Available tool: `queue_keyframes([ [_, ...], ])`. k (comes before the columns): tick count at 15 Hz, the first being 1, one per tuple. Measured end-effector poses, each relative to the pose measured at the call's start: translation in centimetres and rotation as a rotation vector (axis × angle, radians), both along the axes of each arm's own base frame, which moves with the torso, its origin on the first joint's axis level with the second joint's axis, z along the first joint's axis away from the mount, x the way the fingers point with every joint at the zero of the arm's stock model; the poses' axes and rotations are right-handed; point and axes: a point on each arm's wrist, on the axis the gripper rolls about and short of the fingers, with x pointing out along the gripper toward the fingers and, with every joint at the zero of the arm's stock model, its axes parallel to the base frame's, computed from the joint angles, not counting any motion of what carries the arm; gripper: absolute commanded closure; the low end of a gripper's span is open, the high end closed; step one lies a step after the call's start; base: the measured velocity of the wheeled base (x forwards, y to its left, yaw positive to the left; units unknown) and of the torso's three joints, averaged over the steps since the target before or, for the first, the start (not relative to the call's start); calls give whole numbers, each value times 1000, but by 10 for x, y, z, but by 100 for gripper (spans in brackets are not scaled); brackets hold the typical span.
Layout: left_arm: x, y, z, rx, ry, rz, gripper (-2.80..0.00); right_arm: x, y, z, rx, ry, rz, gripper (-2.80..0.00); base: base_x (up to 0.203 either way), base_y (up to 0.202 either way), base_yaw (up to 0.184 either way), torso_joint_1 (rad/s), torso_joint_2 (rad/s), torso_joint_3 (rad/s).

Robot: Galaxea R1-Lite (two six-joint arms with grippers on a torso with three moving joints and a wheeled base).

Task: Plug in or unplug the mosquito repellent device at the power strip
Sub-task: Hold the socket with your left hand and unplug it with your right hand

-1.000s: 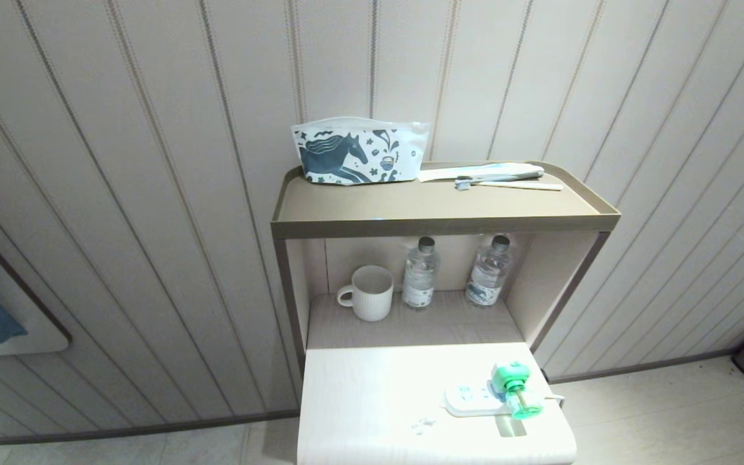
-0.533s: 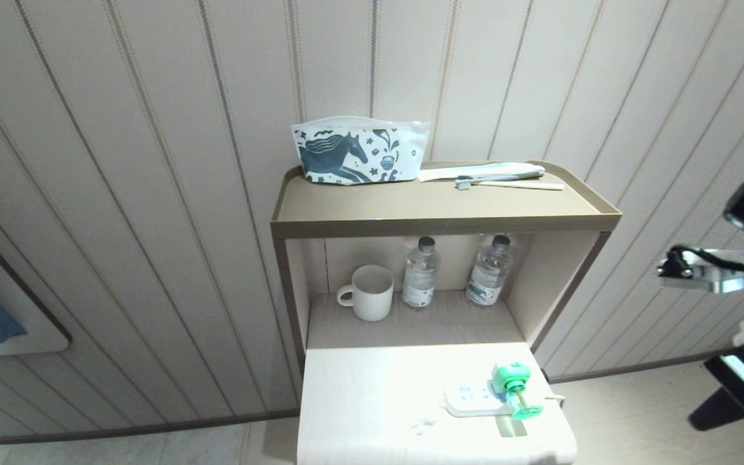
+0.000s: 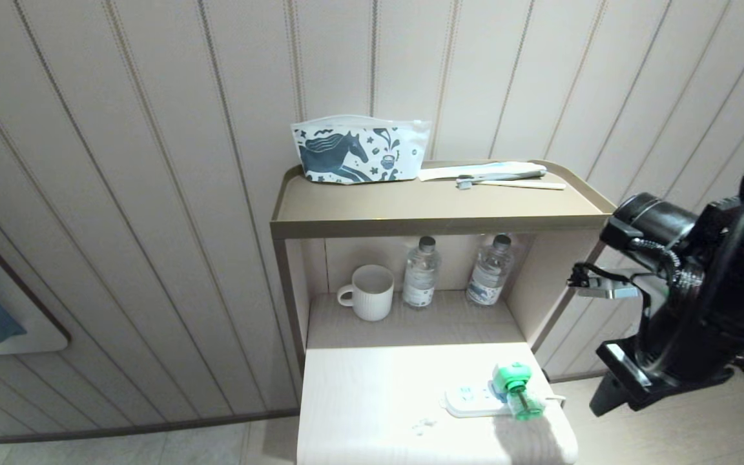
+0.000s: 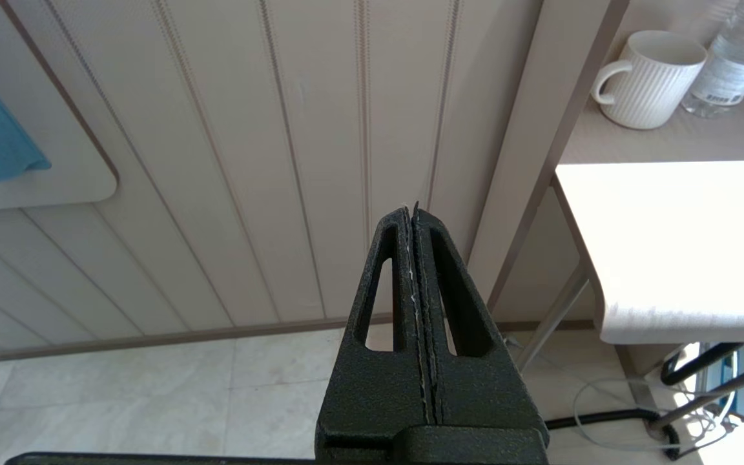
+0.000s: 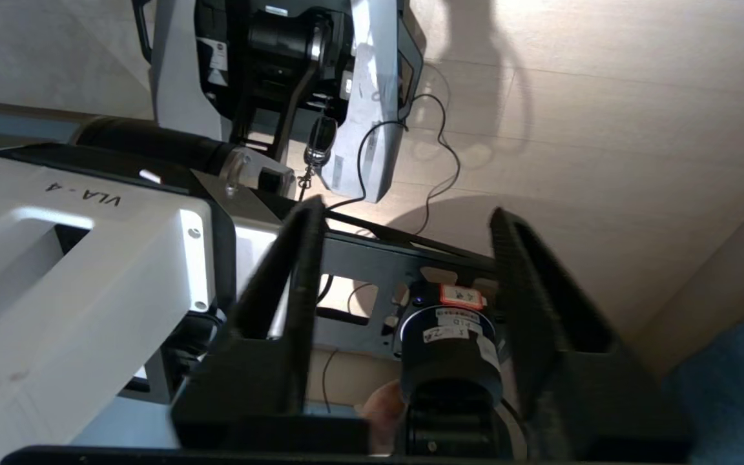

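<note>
Judging by the layout, nothing's done yet: the device (image 3: 513,382) is seen plugged into the strip (image 3: 472,400), well apart from the right gripper (image 5: 404,258), whose jaws are spread wide and empty.

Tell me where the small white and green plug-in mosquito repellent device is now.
In the head view, the small white and green mosquito repellent device sits at the right end of the flat white power strip, near the right front edge of the pale lower table.

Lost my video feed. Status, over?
Right gripper open, empty, off table. Left gripper shut, parked. Repellent device sits plugged into power strip. Nothing blocking.
</note>
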Motion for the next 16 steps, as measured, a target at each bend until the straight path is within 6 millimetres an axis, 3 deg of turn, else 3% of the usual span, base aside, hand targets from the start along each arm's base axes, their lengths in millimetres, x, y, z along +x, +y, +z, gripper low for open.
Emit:
queue_keyframes([
  [7, 0, 0, 0, 0, 1, 0, 0, 25, 13, -31, 5, -41, 9, -280, 0, 0, 0, 0, 0, 0],
  [16, 0, 0, 0, 0, 0, 0, 0, 45, 18, -46, -68, -34, -8, -280, 0, 0, 0, 0, 0, 0],
])
